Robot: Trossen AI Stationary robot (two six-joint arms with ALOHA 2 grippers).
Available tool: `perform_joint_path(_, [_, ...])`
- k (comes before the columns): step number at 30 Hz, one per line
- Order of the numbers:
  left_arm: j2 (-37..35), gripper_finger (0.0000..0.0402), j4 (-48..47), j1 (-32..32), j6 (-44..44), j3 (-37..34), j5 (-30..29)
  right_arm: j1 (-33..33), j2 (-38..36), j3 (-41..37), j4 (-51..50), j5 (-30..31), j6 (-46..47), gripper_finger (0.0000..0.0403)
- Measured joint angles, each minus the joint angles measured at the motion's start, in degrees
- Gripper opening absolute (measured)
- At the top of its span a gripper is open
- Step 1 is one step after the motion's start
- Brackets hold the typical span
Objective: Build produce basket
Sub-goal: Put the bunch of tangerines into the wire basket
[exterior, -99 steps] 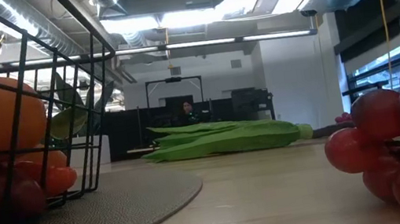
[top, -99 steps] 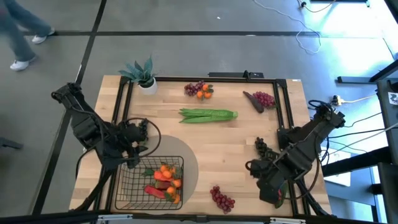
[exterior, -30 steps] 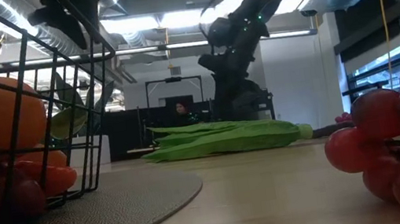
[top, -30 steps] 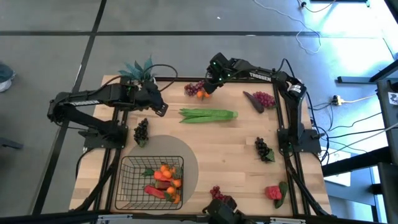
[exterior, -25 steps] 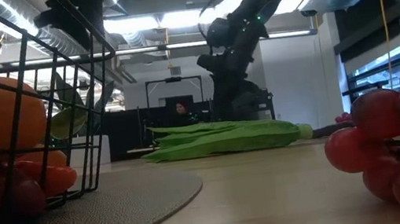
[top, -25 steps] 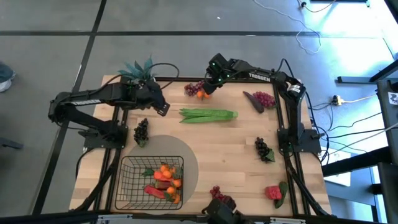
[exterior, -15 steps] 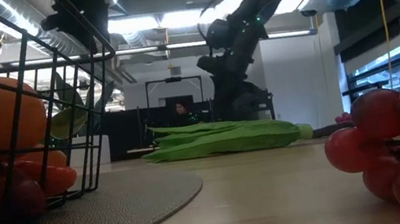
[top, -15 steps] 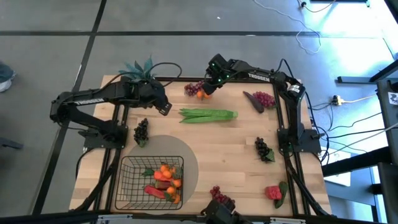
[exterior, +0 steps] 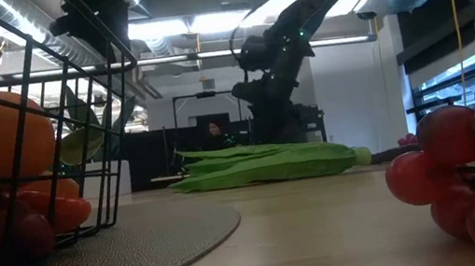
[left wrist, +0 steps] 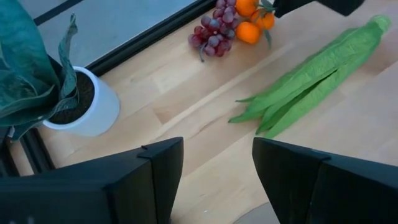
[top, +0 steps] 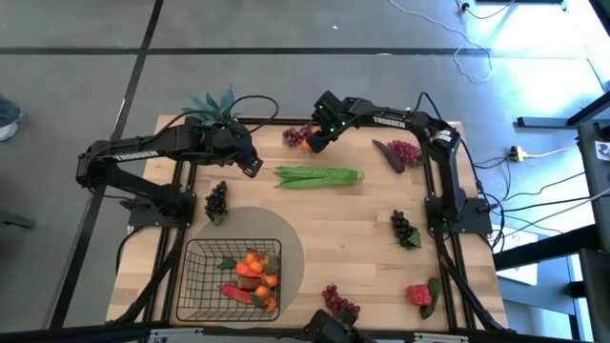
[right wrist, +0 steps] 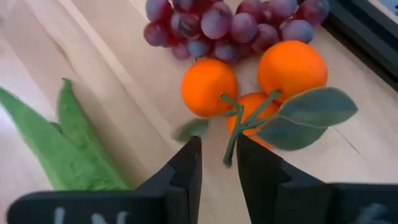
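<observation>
The wire basket (top: pixel 233 276) stands on a grey round mat (top: pixel 291 250) near the front left, with tangerines and red peppers inside. A tangerine cluster (right wrist: pixel 249 81) with green stem and leaves lies beside purple grapes (right wrist: pixel 230 25) at the far middle. My right gripper (top: pixel 313 140) hangs over it, pointing steeply down, open by a narrow gap (right wrist: pixel 219 165). Long green bean pods (top: pixel 319 175) lie flat at mid-table. My left gripper (left wrist: pixel 217 168) is open above bare wood between the potted plant (top: pixel 217 114) and the pods. My right gripper's fingertips (right wrist: pixel 189 155) stand on either side of the free end of the tangerines' green stem (right wrist: pixel 230 152), coming from above at a slant. I cannot tell whether they touch it. The cluster lies on the table.
Dark grape bunches lie at the left (top: pixel 216 202) and right (top: pixel 404 229). Red grapes (top: pixel 339 305) and a strawberry (top: pixel 419 294) lie by the near edge. More red grapes (top: pixel 404 151) lie at the far right. Bare wood lies between the pods and the mat.
My right gripper has come down toward the tangerine cluster and a little toward the table's left edge, and has opened by a narrow gap. The produce has stayed where it was.
</observation>
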Motion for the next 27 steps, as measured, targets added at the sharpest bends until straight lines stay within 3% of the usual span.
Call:
perform_joint_path(13, [0.0, 0.0181, 0.02, -0.01, 1.2, 0.0, 0.48, 0.13, 0.54, 0.0, 1.74, 2.93, -1.71, 0.0086])
perform_joint_path(20, [0.0, 0.0181, 0.02, 0.0, 1.23, 0.0, 0.48, 0.2, 0.54, 0.0, 1.74, 3.93, -2.26, 0.0013])
perform_joint_path(27, [0.0, 0.0181, 0.03, 0.0, 1.24, 0.0, 0.48, 0.2, 0.32, 0.0, 0.32, 5.86, -3.68, 0.0003])
